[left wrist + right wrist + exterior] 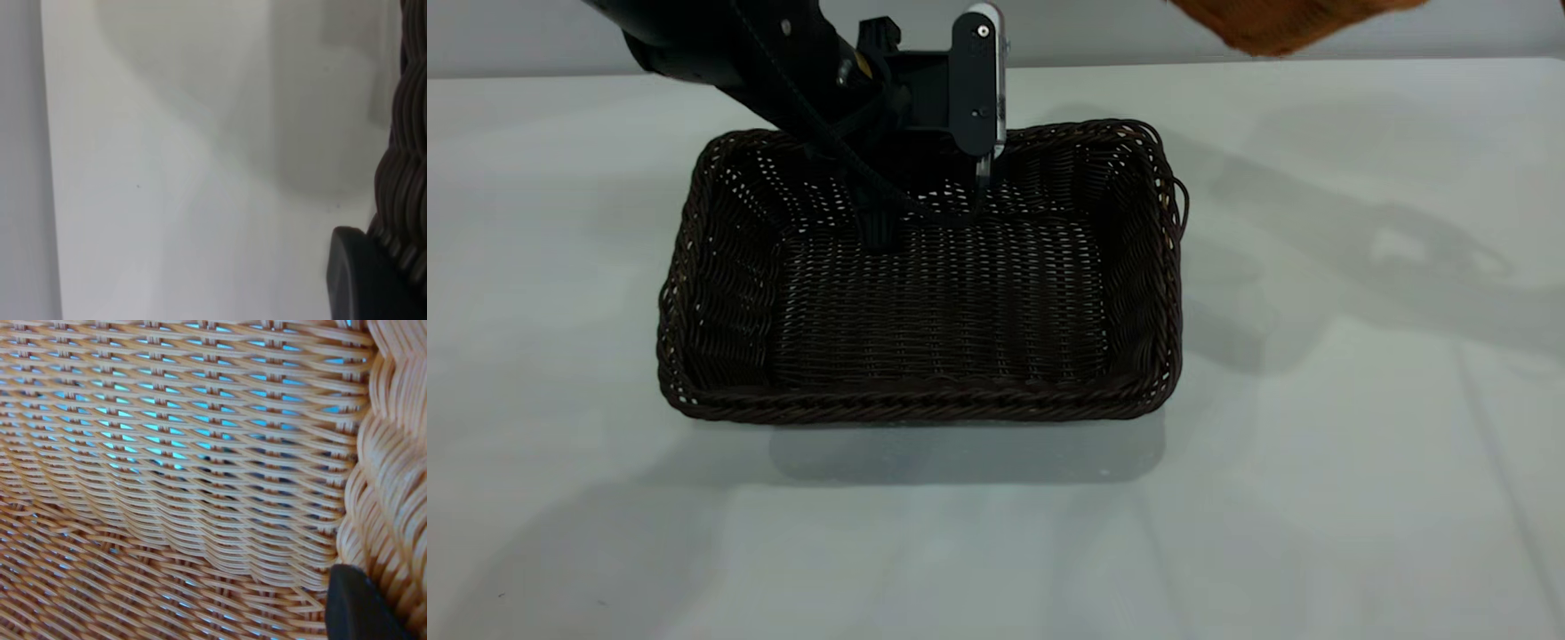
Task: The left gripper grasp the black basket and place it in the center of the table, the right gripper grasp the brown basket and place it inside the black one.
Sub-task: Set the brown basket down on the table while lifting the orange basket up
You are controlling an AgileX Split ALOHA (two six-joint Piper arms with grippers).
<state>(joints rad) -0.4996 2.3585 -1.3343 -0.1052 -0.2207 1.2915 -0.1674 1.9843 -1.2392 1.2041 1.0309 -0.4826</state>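
The black basket (925, 293) rests upright on the table (1316, 462), near its middle. My left gripper (982, 182) reaches down from the upper left and is shut on the basket's far wall. In the left wrist view one dark finger (353, 277) presses against the braided dark rim (403, 167) from the outside. The brown basket (1280, 22) hangs in the air at the top right, only its lower edge in view. My right gripper (380, 613) is shut on its rim (387, 473), with one finger (353, 603) inside against the weave. The right arm itself is hidden in the exterior view.
Shadows of the raised basket and the right arm fall on the table to the right of the black basket. The table's far edge (1316, 60) runs just behind the black basket.
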